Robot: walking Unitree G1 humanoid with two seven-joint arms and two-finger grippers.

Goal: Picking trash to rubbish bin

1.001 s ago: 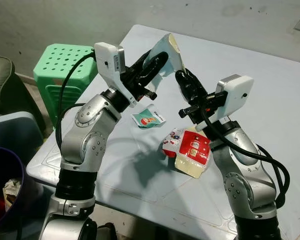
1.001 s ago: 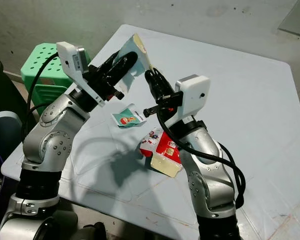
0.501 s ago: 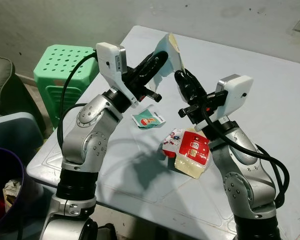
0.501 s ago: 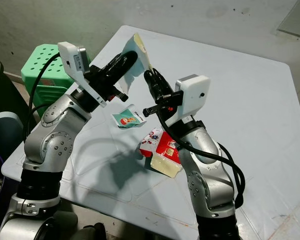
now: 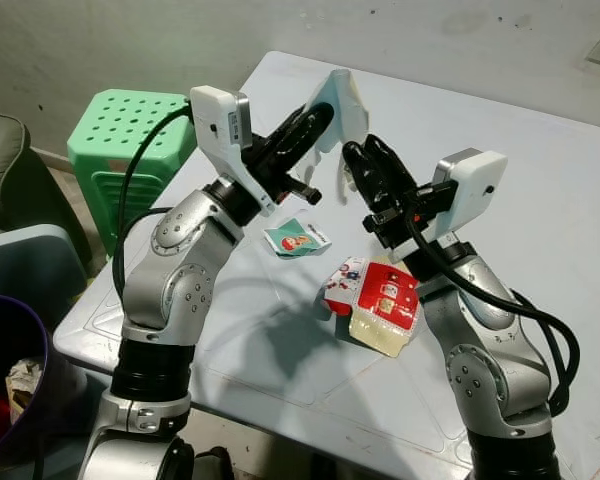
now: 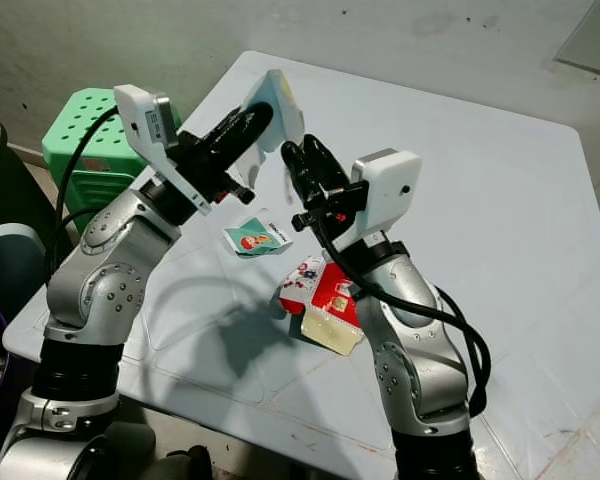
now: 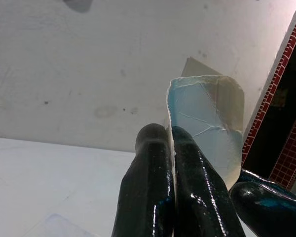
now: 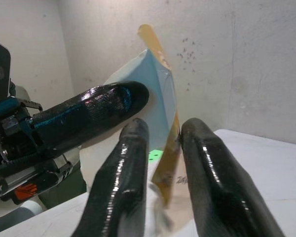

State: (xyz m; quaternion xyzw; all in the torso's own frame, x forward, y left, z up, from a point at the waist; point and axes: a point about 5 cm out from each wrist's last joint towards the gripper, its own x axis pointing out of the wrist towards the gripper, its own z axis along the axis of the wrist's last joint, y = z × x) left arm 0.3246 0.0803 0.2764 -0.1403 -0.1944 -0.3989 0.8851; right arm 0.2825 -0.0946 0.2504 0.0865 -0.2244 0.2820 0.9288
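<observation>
Left eye view: purple rubbish bin at 8 o'clock. Red carton and small packet lie on the white table. Left gripper is clamped on a pale wrapper (raised above the table). Right gripper, fingers parted, straddles the wrapper's edge.

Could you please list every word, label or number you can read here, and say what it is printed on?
None can be read.
Small packet: print beside a red picture, too small.
Red carton: label blurred.
Wrapper in the left gripper: dark marks, illegible.
</observation>
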